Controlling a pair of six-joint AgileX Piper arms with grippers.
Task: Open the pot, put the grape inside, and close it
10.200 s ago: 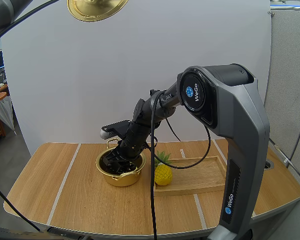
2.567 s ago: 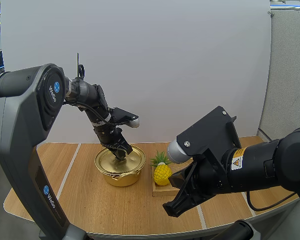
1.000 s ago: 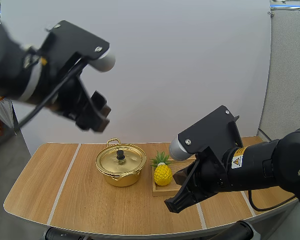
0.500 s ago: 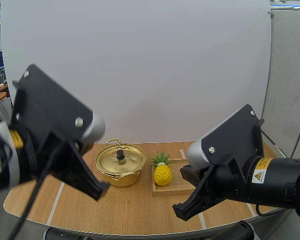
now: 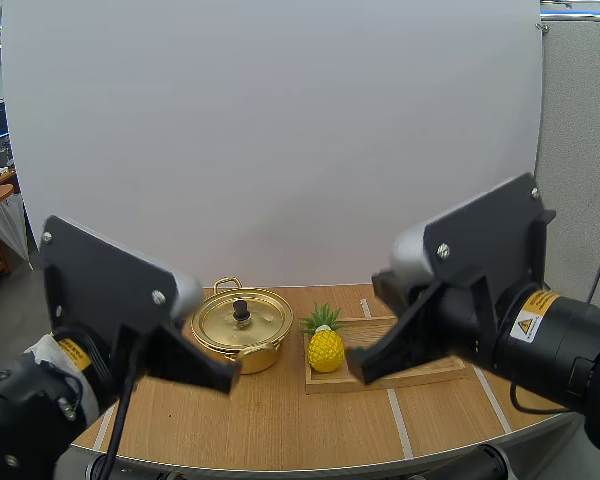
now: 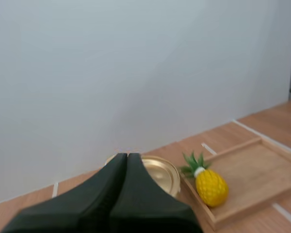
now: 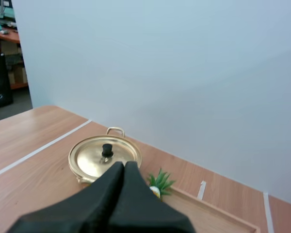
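Several pale lines cross the wooden table [image 5: 280, 425], where the gold pot [image 5: 238, 340] stands just left of the wooden tray [image 6: 254, 167], a pineapple [image 5: 326, 350] lying on the tray's near-pot end. Ten seconds ago the pot was open with the right gripper [image 7: 124, 164] inside; now its lid [image 5: 220, 322] is on, and that gripper and the left gripper [image 6: 127, 156] are pulled back, fingers pressed together, holding nothing. The pot sits upright, knob [image 5: 241, 310] up, handles lined front to back.
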